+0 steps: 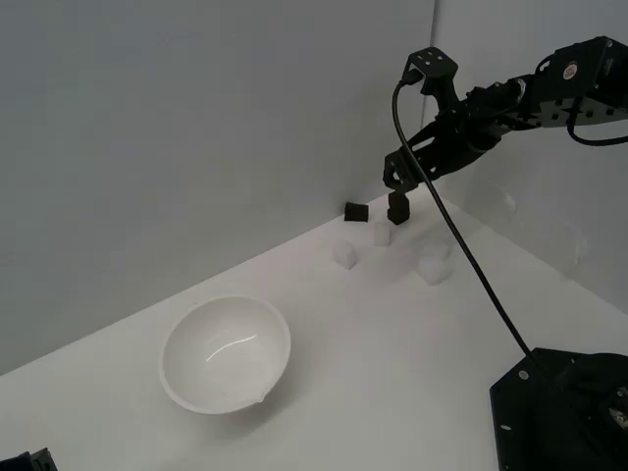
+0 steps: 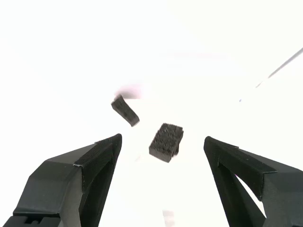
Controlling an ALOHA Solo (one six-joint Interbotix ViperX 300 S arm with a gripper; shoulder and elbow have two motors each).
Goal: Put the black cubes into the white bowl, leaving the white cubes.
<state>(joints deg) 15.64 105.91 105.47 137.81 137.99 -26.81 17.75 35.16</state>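
- At the far corner of the white table (image 1: 412, 363), our black two-fingered gripper (image 1: 395, 192) hangs with its jaws spread wide, holding nothing; in the wrist view (image 2: 163, 156) both fingers flank a black cube without touching it.
- On the exterior view's left sits one large glossy white bowl (image 1: 226, 354), well apart from the cubes.
- We count two small matte black cubes: one (image 1: 356, 211) by the wall, one (image 1: 397, 211) beneath the gripper.
- We count four small white cubes (image 1: 344, 255), faint, clustered beside them.

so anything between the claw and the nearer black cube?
Nothing visible. In the wrist view the claw is open, with the black cube in the gap between its fingers. A second black cube lies beyond it, off to one side.
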